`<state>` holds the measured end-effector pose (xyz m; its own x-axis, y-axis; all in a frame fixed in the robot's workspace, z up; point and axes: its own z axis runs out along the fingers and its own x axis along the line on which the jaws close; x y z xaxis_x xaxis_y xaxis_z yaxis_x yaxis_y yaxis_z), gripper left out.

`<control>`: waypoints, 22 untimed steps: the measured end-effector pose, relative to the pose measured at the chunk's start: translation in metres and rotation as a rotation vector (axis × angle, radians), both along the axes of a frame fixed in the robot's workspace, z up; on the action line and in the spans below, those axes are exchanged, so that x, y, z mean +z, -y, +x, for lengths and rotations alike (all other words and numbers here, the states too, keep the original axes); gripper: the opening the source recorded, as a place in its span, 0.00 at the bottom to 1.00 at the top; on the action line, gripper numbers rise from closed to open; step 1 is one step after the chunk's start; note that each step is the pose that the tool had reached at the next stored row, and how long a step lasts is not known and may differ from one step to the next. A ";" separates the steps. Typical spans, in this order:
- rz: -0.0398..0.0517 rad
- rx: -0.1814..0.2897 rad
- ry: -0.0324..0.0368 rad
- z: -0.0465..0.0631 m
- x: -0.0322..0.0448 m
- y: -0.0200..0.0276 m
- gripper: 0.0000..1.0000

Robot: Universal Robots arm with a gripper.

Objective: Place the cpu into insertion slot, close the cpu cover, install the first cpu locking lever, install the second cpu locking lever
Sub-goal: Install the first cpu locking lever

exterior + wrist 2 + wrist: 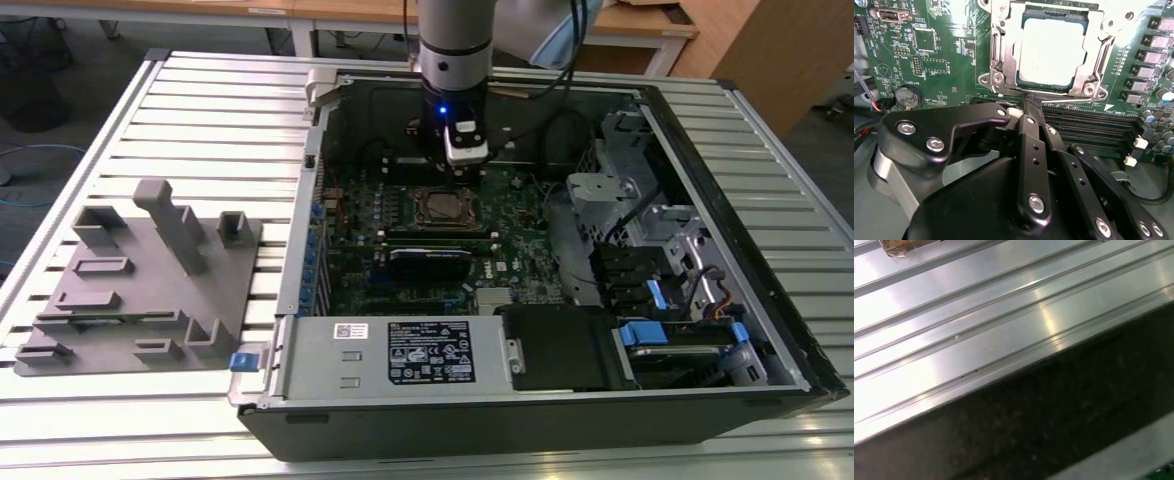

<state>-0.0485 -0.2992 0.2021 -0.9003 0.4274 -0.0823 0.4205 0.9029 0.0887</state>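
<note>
- The gripper's [1033, 104] own black linkage covers the near half of the second wrist view. It hides the board below the memory slots [1094, 132].
- The fingers [1029, 135] are drawn narrow and their tips meet with no gap showing. I cannot tell whether anything thin is pinched between them.
- The tips sit at the near rim of the silver frame, touching or just short of it. The contact itself is hidden.
- The cpu [1051, 50] lies flat inside the insertion slot [419, 206]. Its pale top is washed out by glare.
- The cpu cover [1004, 50] frames the chip on all visible sides. Its far edge is cut off by the picture border.
- The locking levers cannot be made out with certainty.
- In the exterior view the arm [454, 40] drops into the open computer case [441, 410]. The gripper [462, 165] is just beyond the slot.
- The green circuit board [939, 60] lies open around the socket. The coin battery [908, 95] is well apart from it.
- The first wrist view shows table slats [979, 305] and a dark case wall.
- A grey fixture [134, 280] lies on the table [227, 90] at the exterior view's left.
</note>
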 end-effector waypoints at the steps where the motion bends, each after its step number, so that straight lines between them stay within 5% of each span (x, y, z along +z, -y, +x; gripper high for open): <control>1: 0.0000 0.000 0.0000 0.000 0.0000 -0.0002 0.11; 16: -0.0006 -0.008 0.0001 0.000 -0.0001 -0.0063 0.11; 22: -0.0294 -0.024 0.0001 0.000 -0.0019 -0.0062 0.11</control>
<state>-0.0488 -0.2929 0.2002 -0.8899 0.4462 -0.0952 0.4420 0.8948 0.0623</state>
